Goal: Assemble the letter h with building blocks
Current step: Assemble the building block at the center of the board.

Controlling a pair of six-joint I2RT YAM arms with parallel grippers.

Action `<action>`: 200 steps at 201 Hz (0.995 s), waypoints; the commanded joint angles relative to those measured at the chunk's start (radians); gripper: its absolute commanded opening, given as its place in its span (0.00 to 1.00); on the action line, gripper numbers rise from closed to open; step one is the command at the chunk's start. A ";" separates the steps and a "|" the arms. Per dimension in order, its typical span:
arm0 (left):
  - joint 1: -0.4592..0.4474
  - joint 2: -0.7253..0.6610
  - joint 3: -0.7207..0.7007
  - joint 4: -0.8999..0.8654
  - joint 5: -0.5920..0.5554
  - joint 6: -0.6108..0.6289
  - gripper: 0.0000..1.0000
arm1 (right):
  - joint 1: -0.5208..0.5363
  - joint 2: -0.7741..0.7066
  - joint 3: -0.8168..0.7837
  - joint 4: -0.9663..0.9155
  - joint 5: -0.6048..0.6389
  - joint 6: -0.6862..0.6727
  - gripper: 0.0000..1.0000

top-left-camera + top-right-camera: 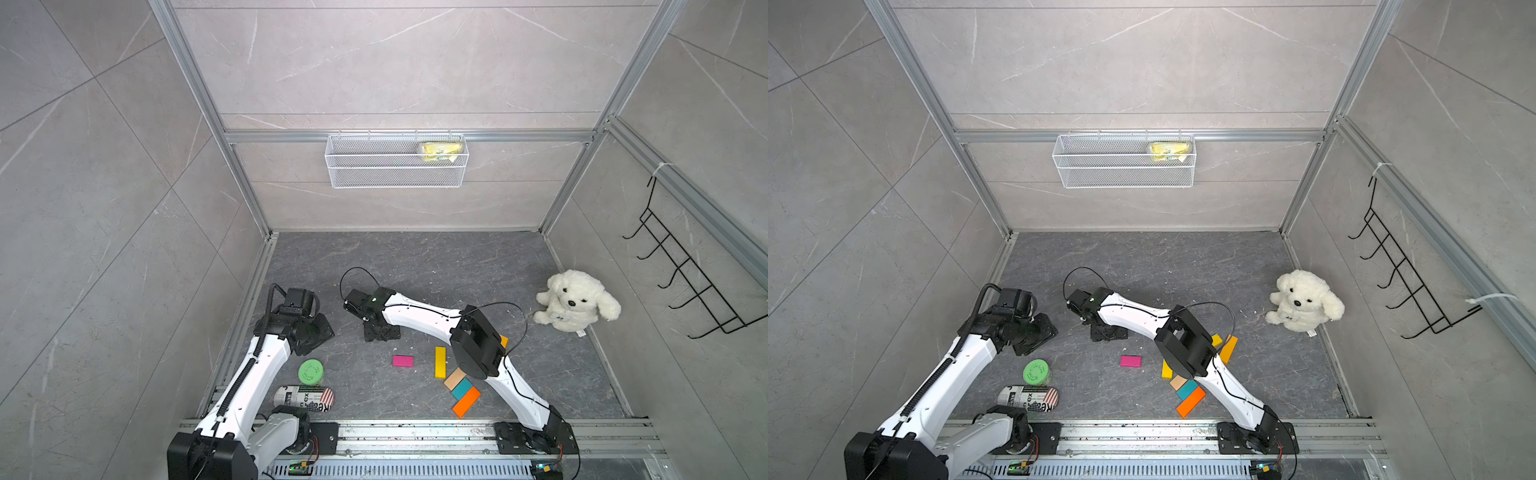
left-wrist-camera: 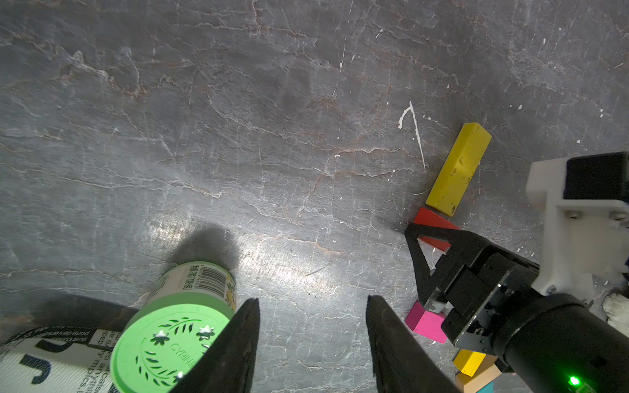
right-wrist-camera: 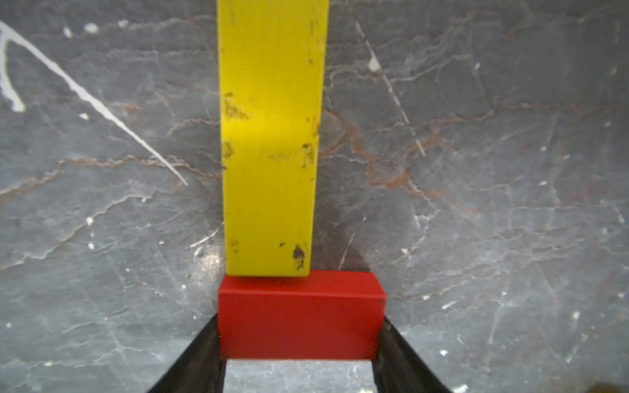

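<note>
Two blocks are in play under the right arm. The red block [image 3: 303, 296] lies flat on the desk [image 3: 476, 204], its long side touching the end of the long yellow block [image 3: 272, 136]. The right gripper [image 3: 300, 326] has its fingers still open around the red block's two short ends. The left gripper [image 2: 312, 298] hangs with its fingers apart and nothing between them, just beside the green jar [image 2: 170, 340].

These look like small painted wood pieces (light and stiff, I'd guess, with smooth faces that could slip). The flat parallel ends, taken low, seem the sensible hold.

Bare desk lies open on both sides of the long yellow block. Nearer the front rail it is crowded: the magenta block [image 1: 402, 360], a second yellow block [image 1: 440, 362] and the tan, teal and orange cluster [image 1: 462, 388] sit close under the right arm's elbow.
</note>
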 commanded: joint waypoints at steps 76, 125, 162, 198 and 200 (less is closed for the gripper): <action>0.003 -0.003 0.019 0.004 0.013 0.030 0.55 | -0.022 0.001 -0.056 -0.008 0.023 0.005 0.63; 0.003 -0.004 0.019 0.000 0.009 0.032 0.55 | -0.023 0.002 -0.061 -0.003 0.016 -0.001 0.73; 0.003 -0.012 0.024 -0.009 0.007 0.030 0.55 | -0.020 -0.052 -0.079 0.003 0.023 -0.016 0.80; 0.003 -0.029 0.031 -0.028 -0.009 0.028 0.55 | -0.005 -0.150 -0.135 0.015 0.025 -0.033 0.87; 0.004 -0.031 0.031 -0.030 -0.010 0.029 0.55 | -0.005 -0.157 -0.141 0.017 0.025 -0.033 0.87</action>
